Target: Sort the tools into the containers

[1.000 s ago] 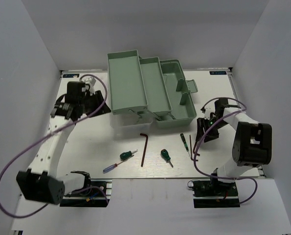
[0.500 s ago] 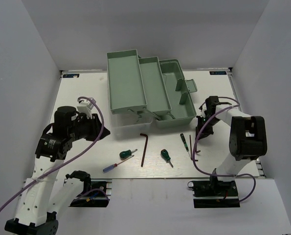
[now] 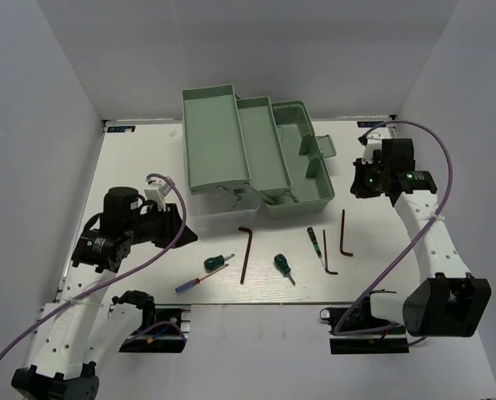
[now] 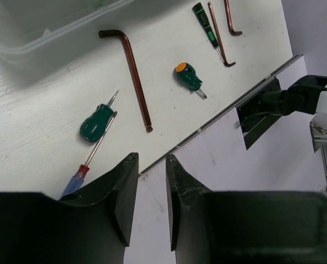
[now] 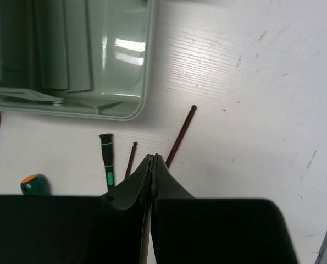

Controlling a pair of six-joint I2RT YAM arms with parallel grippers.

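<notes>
The right gripper (image 5: pixel 153 158) is shut tight and nothing is held in it. Just past its tips, in the middle of the right wrist view, a thin hex key (image 5: pixel 179 135) is laid flat on the table (image 5: pixel 251 66), with the black-green screwdriver (image 5: pixel 106 159) to its left. The left gripper (image 4: pixel 151 159) is opened a little and is empty too; the blue and red screwdriver (image 4: pixel 86 170) is seen near it at the lower left. The green toolbox (image 3: pixel 214 142) is placed at the top middle of the top view, and no tool is seen in it. So a first pick is probably being lined up. Next, the right gripper would need to be opened, lowered around the hex key and squeezed shut.
</notes>
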